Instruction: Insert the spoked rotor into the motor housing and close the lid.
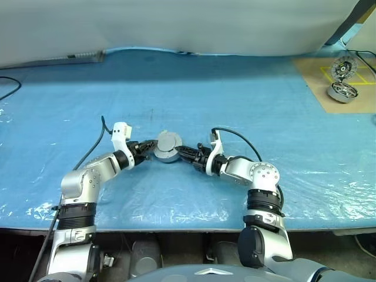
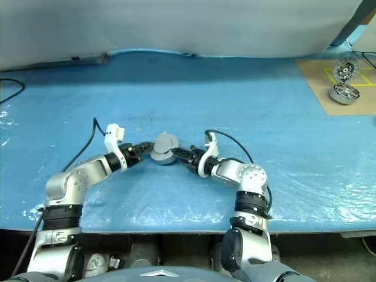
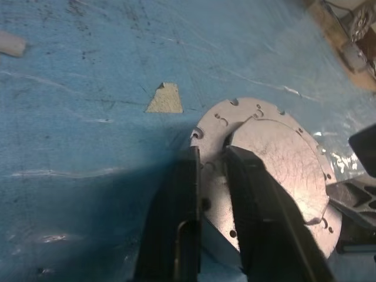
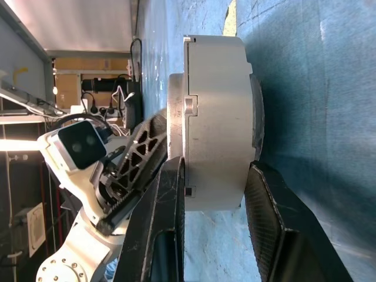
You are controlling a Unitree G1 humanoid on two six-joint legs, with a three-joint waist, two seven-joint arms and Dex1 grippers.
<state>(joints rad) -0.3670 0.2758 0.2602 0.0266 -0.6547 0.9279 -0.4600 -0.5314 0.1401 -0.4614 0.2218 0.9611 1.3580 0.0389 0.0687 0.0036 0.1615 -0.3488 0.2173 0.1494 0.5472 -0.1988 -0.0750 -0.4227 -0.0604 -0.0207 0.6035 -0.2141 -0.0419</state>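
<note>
On the blue plastic-covered table (image 1: 247, 100), the small round silver-rimmed motor housing (image 4: 214, 117) sits at the centre of the head views, with the round grey lid (image 1: 169, 141), plain face up with its raised central circle, lying on top of it. The spoked rotor cannot be made out.

The left gripper (image 1: 147, 149) reaches in from nine o'clock of the housing. In the left wrist view its two black fingers (image 3: 182, 205) are in front of the lid's face, pinching nothing, with only a narrow gap between them.

The right gripper (image 1: 185, 154) comes in from four o'clock. In the right wrist view its fingers straddle the housing's side wall, one against the lid side and one against the base side, grasping it.

Far off at two o'clock, on a brown cardboard sheet (image 1: 329, 82), stand two shiny silver spoked motors (image 1: 342, 92).
</note>
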